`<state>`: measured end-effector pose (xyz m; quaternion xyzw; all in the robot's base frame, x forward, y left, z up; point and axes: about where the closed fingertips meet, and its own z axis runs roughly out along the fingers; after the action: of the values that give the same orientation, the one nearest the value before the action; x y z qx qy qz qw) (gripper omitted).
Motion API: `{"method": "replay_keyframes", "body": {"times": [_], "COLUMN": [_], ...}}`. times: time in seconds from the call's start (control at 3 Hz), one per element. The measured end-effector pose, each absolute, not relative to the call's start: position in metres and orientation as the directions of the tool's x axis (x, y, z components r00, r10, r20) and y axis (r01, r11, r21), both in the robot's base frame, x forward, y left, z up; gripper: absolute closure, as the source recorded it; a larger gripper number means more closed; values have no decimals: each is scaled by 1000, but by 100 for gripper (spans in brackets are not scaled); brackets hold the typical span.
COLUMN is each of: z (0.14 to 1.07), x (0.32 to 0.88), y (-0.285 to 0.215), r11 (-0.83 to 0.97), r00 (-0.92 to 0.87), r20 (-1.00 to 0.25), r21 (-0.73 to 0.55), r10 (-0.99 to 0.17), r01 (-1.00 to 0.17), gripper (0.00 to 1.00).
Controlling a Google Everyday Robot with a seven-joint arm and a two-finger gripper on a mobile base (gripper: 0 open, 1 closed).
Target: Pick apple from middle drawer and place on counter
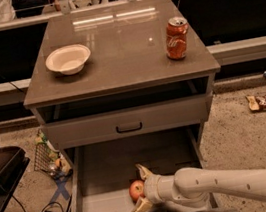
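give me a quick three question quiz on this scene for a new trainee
1. True or false: the apple lies on the counter.
2. What stands near the counter's right edge in the camera view? A) a mug B) a soda can C) a plate
3. Fill in: the gripper is down in the open drawer, with its fingers spread on either side of the ____.

Key: 1 false, it lies in the open drawer. 2 B. 3 apple.
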<state>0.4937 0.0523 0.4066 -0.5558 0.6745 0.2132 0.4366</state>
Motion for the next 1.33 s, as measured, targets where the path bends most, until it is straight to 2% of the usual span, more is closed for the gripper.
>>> {"method": "replay_keyframes", "body": {"times": [0.33, 0.67, 1.0, 1.33], "z": [398, 391, 391, 394], "x": [498, 497, 497, 495], "y": [45, 47, 48, 51], "r11": [289, 276, 275, 270], "r00": [-13, -18, -17, -11], "r20": [-821, -817, -818, -823], "r21": [-185, -174, -174, -174], "r10": [-571, -576, -575, -568], "r01": [-939, -945, -946, -947], "gripper": [16, 47, 70, 99]}}
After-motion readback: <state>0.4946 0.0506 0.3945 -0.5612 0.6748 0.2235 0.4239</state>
